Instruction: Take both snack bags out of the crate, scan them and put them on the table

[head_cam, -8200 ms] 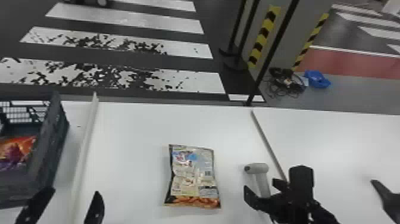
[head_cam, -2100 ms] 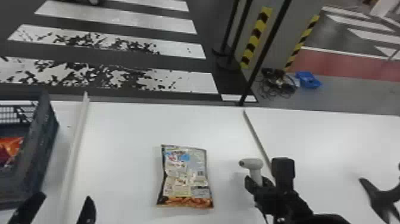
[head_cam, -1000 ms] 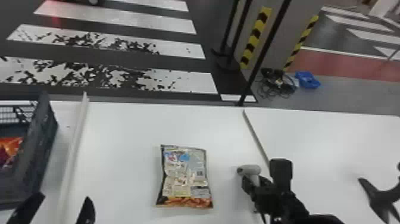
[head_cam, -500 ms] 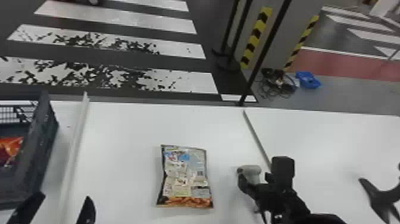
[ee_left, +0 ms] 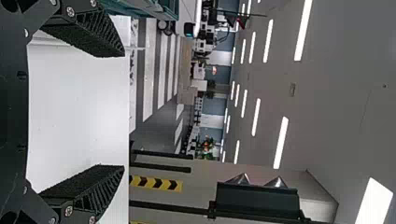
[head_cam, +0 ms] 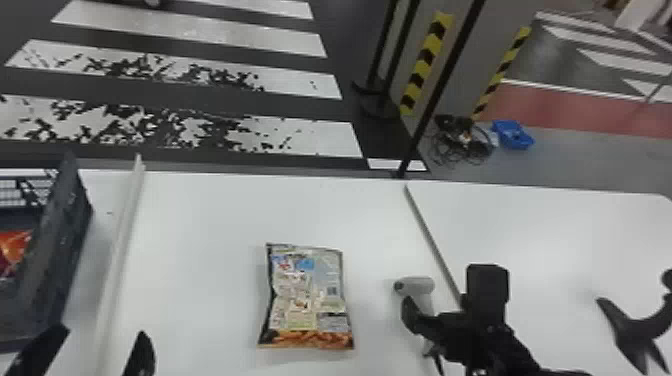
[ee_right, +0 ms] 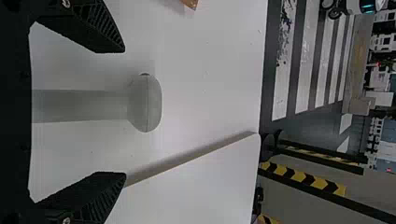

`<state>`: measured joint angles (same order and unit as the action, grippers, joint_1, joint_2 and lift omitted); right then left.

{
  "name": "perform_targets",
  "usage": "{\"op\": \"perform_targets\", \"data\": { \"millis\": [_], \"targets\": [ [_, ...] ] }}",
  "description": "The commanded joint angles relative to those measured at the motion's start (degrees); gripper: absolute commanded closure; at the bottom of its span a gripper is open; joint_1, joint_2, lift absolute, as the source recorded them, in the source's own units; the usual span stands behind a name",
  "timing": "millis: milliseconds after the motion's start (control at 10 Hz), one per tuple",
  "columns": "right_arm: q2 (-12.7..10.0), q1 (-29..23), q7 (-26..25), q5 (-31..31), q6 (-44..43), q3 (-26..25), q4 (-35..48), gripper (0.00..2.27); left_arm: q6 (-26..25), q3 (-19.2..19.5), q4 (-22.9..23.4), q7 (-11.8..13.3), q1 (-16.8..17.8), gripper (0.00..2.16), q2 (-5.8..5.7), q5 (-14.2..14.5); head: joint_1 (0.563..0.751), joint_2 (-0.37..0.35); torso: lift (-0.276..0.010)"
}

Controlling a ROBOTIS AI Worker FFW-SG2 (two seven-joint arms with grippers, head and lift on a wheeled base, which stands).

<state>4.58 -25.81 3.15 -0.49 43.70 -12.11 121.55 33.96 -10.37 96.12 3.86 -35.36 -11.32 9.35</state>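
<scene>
Both gape wide, empty: left end effector [head_cam: 101,334] and right end effector [head_cam: 436,303], the right one above the scanner [head_cam: 419,285].

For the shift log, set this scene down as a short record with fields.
In the crate: orange-red snack bag, partly hidden
On the table: pale snack bag, lying flat, between crate and scanner
Left gripper: open, empty
Right gripper: open, scanner below its fingers, touching neither
Still to come out: the crate's bag
</scene>
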Motion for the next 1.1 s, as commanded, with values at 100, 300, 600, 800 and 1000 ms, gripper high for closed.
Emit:
{"op": "perform_targets", "data": {
  "millis": [100, 300, 600, 800, 1000],
  "targets": [
    [-0.45, -1.87, 0.71, -3.2, 8.29, 0.69, 8.09, 0.06, 0.0, 0.0, -0.14, 0.0, 0.12, 0.15, -0.01, 0.05, 0.695, -0.271, -0.094],
    [-0.54, -2.05, 6.52, -6.81, 11.63, 0.86, 9.94, 0.06, 0.17, 0.08, -0.41, 0.0, 0.3, 0.15, -0.01, 0.23, 0.695, -0.227, -0.094],
    [-0.71, -1.87, 7.48, -8.65, 14.09, 3.15, 10.91, 0.08, 0.0, 0.17, -0.85, -0.08, 0.47, 0.15, 0.07, 0.31, 0.695, -0.153, -0.094],
    [-0.98, -0.99, 7.48, -9.97, 14.8, 4.64, 9.68, 0.07, 0.0, 0.08, -0.93, -0.08, 0.56, 0.15, 0.16, 0.23, 0.695, -0.116, -0.094],
    [-0.98, 1.2, 8.98, -11.9, 14.97, 5.17, 5.46, 0.08, 0.0, 0.08, -1.02, -0.08, 0.65, 0.15, 0.16, 0.23, 0.695, -0.082, -0.094]
  ]
}}
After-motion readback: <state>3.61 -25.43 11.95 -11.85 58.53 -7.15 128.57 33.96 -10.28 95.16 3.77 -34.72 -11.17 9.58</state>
